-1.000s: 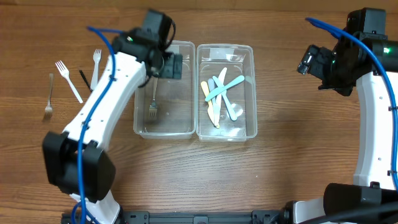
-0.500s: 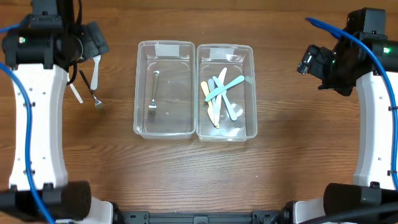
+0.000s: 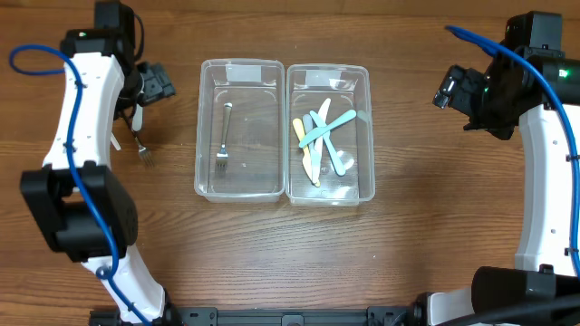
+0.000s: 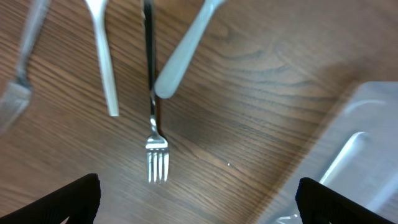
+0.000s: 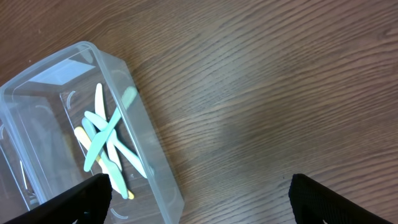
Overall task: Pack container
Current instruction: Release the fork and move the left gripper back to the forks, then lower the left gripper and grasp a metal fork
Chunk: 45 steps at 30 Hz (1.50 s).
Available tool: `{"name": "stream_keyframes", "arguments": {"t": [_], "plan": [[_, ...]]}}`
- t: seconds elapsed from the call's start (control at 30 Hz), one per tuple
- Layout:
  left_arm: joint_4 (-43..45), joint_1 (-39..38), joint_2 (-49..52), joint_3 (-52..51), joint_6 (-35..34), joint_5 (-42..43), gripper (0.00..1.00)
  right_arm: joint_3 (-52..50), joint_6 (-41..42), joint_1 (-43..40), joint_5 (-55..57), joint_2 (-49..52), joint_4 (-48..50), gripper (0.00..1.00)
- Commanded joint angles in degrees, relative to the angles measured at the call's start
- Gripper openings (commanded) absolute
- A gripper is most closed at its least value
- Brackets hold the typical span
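Two clear containers stand side by side. The left container holds one metal fork; the right container holds several pastel plastic knives. My left gripper hangs open over the table left of the containers, nothing between its fingers. Below it in the left wrist view lie a metal fork, a white handle, a pale handle and a blurred metal fork. My right gripper hangs open and empty to the right of the containers, with the knives in its view.
Loose cutlery lies beside the left arm, a metal fork showing and the rest partly hidden by the arm. A corner of the left container shows in the left wrist view. Bare wood lies under the right gripper.
The left arm has swung from above the left container out to the left, over the loose cutlery, gripper still open. The right arm has not moved.
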Motion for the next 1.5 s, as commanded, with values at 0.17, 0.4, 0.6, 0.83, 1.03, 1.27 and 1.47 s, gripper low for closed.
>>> {"name": "stream_keyframes", "arguments": {"t": [0.17, 0.4, 0.6, 0.83, 1.03, 1.27, 1.47], "plan": [[0.7, 3.8, 8.7, -0.5, -0.6, 5.9, 1.0, -0.2, -0.2, 0.0, 0.1, -0.2, 0.3, 0.93], [2.3, 5.6, 10.9, -1.2, -0.1, 5.9, 1.0, -0.2, -0.2, 0.0, 0.1, -0.2, 0.3, 0.93], [8.6, 6.7, 10.9, -8.2, 1.2, 8.9, 1.0, -0.2, -0.2, 0.0, 0.1, -0.2, 0.3, 0.93], [12.9, 6.7, 10.9, -12.9, 2.5, 7.8, 1.0, -0.2, -0.2, 0.0, 0.0, -0.2, 0.2, 0.93], [12.9, 6.8, 10.9, -12.9, 2.4, 5.4, 0.99, -0.2, -0.2, 0.0, 0.0, -0.2, 0.2, 0.93], [13.1, 6.8, 10.9, -12.9, 2.3, 5.4, 0.61, -0.2, -0.2, 0.0, 0.1, -0.2, 0.2, 0.93], [13.1, 6.8, 10.9, -12.9, 2.3, 5.4, 0.39, -0.2, -0.2, 0.0, 0.1, -0.2, 0.2, 0.93]]}}
